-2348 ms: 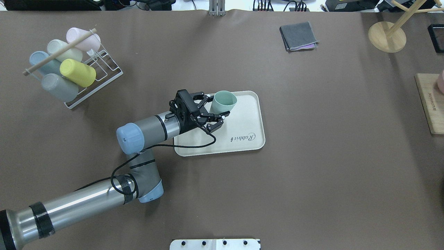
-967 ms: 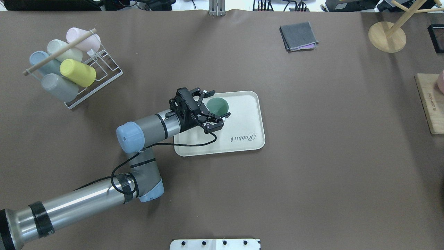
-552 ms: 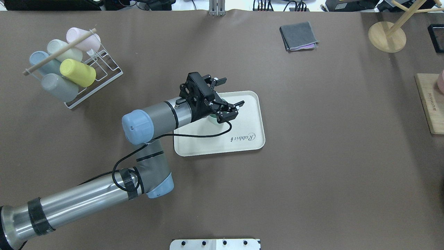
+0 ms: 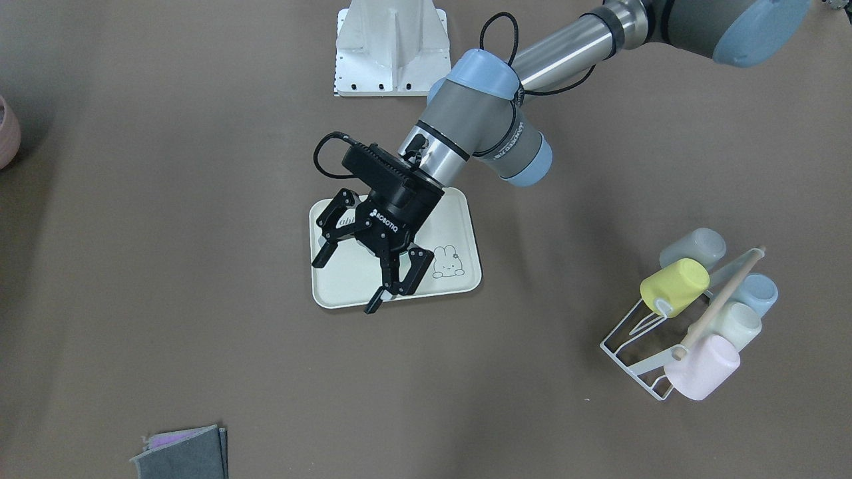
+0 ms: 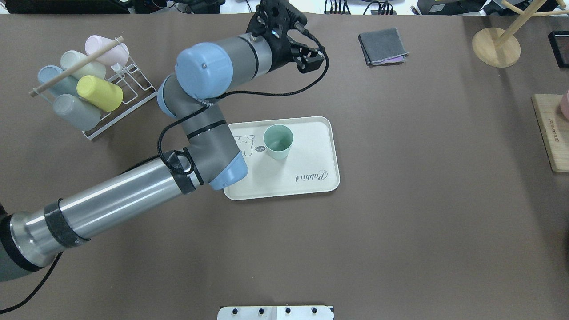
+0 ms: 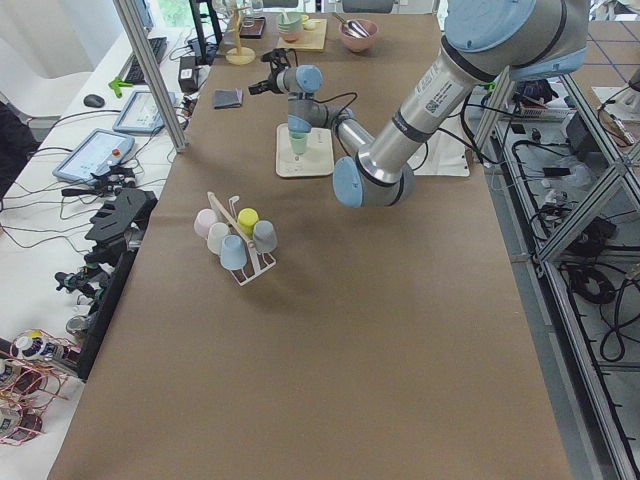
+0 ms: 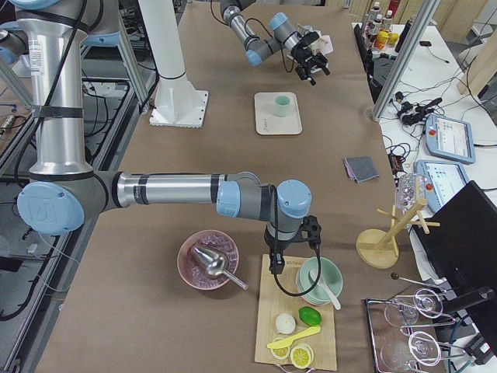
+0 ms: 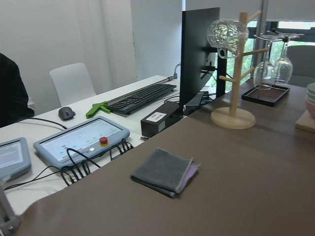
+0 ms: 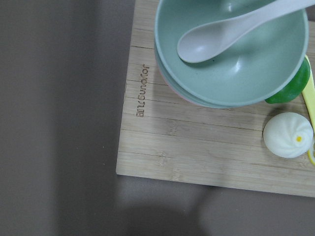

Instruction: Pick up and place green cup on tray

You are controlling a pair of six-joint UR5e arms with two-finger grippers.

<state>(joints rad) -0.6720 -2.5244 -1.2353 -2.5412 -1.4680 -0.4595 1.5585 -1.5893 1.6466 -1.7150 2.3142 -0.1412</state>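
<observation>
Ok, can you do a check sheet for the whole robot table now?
Surface: brown table, no spills seen.
Job's things: green cup upright on the tray, free of the jaws.
Clutter: cup rack, folded grey cloth, wooden board with bowls.
Grippers: left gripper raised, jaws open, empty; right gripper over the board, jaws open.
Cables: black cable loops along the left arm, off the cup.
Surroundings: monitor and keyboard beyond the table's edge.

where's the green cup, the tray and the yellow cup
green cup (image 5: 278,141), overhead view, inside its open mouth
tray (image 5: 311,146), overhead view, bare floor beside the cup
yellow cup (image 5: 100,92), overhead view, on its side wall
</observation>
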